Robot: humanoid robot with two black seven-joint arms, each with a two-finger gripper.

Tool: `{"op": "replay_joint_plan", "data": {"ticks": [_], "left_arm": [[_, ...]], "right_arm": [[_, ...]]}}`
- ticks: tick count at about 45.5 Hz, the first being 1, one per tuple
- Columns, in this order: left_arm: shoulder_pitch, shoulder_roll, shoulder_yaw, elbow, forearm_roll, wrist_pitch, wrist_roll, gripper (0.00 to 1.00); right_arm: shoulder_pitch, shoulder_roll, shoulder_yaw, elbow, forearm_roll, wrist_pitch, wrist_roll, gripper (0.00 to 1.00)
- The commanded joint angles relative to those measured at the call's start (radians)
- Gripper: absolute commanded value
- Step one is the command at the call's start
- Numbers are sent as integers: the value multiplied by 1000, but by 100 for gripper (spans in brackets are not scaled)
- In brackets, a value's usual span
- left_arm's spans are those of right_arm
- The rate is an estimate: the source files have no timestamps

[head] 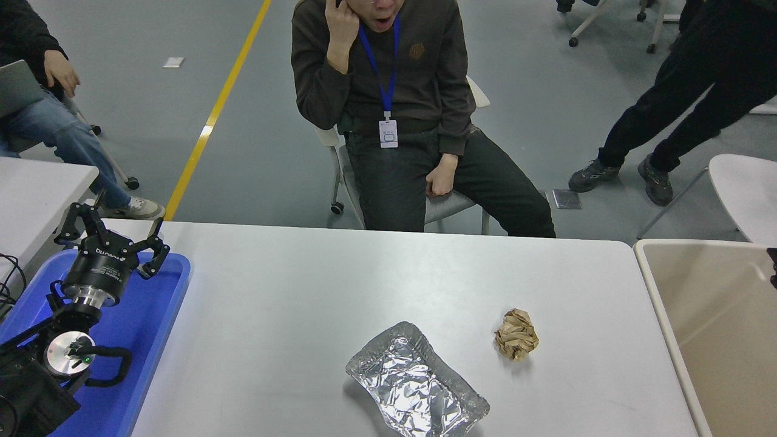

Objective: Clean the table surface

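So we've got the table surface (291, 291) taking up most of the near half of the view, stretching from the blue tray (152, 340) on the left to a beige bin (710, 328) butted up against its right edge. Two bits of rubbish sit on it. A crumpled foil tray (416, 382) lies near the front edge, a bit right of centre and turned at an angle. Just to its right and slightly farther back there's a scrunched ball of brown paper (516, 334), close to the foil but not touching it.

Our left gripper (112, 233) is parked over the far end of the blue tray at the lower left, fingers spread wide apart and gripping nothing. All we get of the right side is a tiny dark sliver at the right edge of the frame over the bin, too little to tell what it is.

Across the table a person in a dark sweater (388, 91) sits on a chair with one hand up by their head. Another seated person (48, 109) is at the far left, and someone's legs in black trousers (680, 103) are at the far right.
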Motion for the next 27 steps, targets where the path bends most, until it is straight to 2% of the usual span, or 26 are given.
{"op": "replay_joint_plan", "data": {"ticks": [1,8,14,27], "left_arm": [[0,0,1,0,0,0,0,100],[0,0,0,-1,0,0,0,100],[0,0,1,0,0,0,0,100],[2,0,1,0,0,0,0,100]], "right_arm": [[-113,92,218,239,15,2,-11,99],[-139,145,238,311,12,2,3,99],[-185,179,244,369,-2,5,54,99],[-204,264,224,372,-62,6,141,99]]}}
